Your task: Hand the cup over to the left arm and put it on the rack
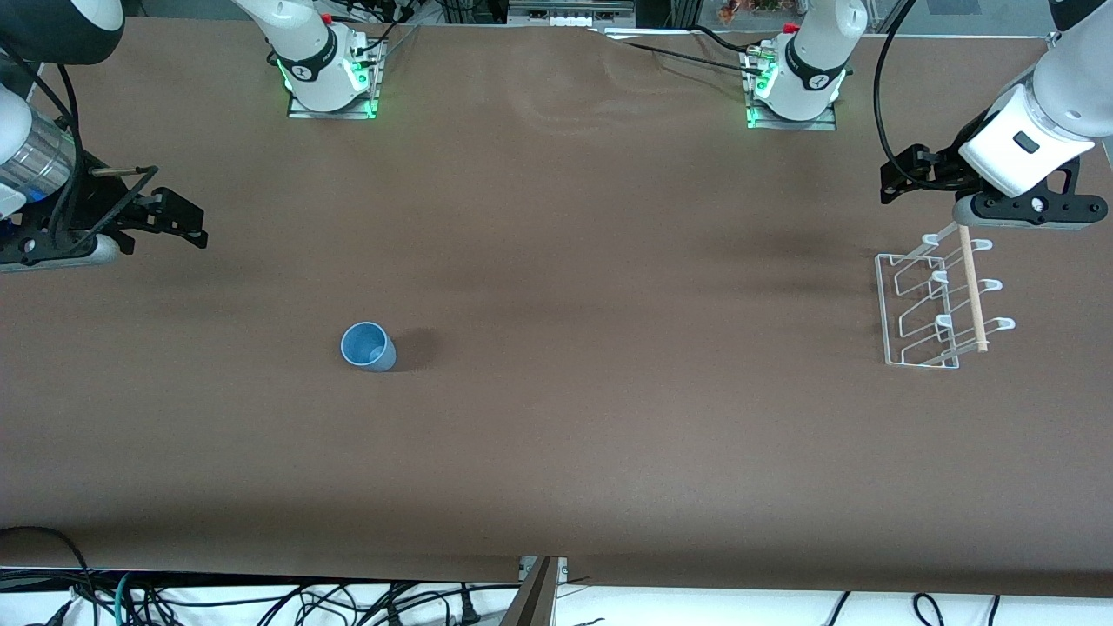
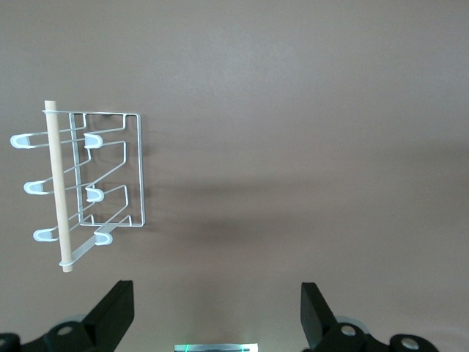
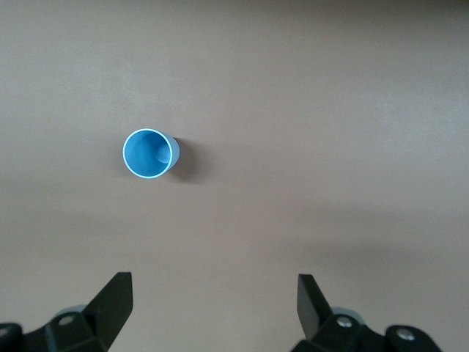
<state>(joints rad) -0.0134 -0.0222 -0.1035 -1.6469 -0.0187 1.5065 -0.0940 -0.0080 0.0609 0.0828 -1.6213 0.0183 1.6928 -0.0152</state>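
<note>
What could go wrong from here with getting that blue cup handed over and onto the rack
1. The cup stands upright, alone on the table, and looks light; the open right gripper, off toward its own end of the table, could tip it if one finger touches first.
2. It tapers and has no handle, so it may slip during the handover to the open left gripper.
3. The rack is small wire work with a wooden dowel across it; a misjudged placement might shove it.
</note>
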